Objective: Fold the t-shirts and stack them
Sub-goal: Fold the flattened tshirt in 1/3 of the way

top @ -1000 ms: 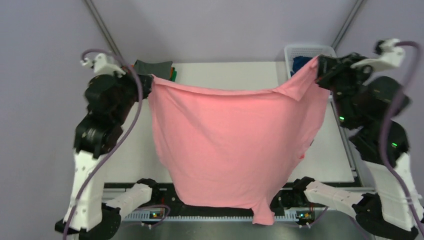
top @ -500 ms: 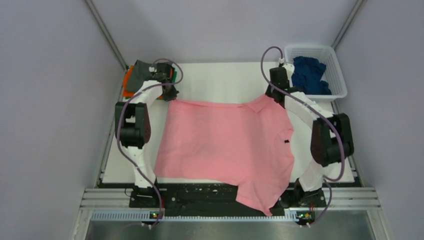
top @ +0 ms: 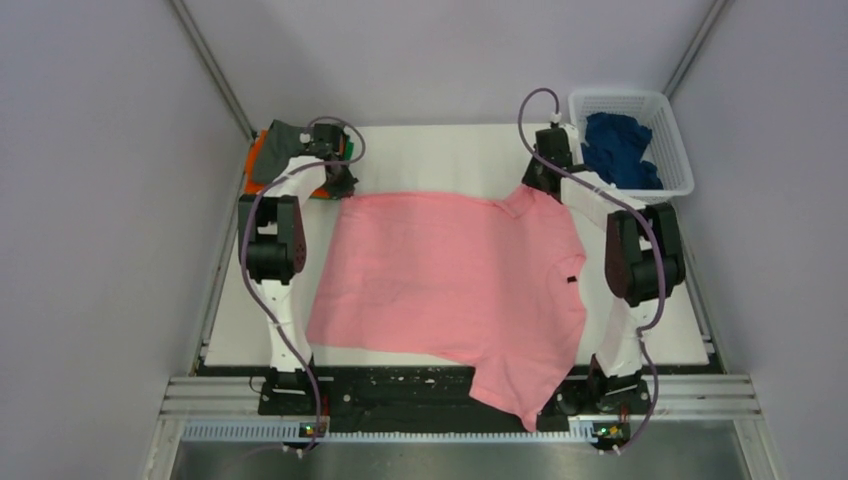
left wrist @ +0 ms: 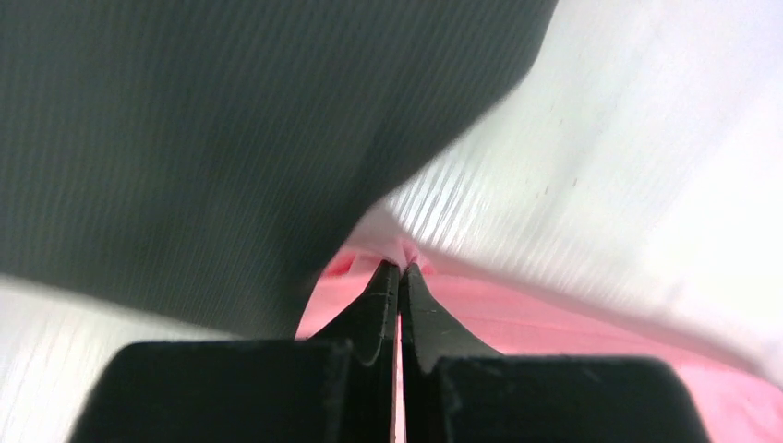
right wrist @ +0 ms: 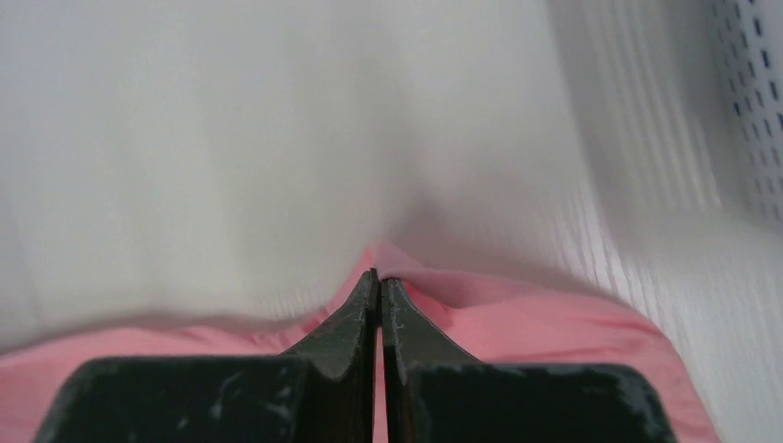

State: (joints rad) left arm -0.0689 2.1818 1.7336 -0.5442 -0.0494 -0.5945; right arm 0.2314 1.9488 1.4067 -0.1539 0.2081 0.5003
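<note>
basket (top: 616, 95): white lattice, at table's 1 o'clock corner | table (top: 440, 160): white top | rail (top: 215, 396): silver, 6 o'clock, along near edge

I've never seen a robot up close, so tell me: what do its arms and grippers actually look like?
Two slim arms, the left arm and right arm, built of white links with bulky black joint housings. A lilac-grey cable loops loosely along each. The left gripper and right gripper each have two matt black fingers tapering to thin tips, the right's lightly scuffed.
</note>
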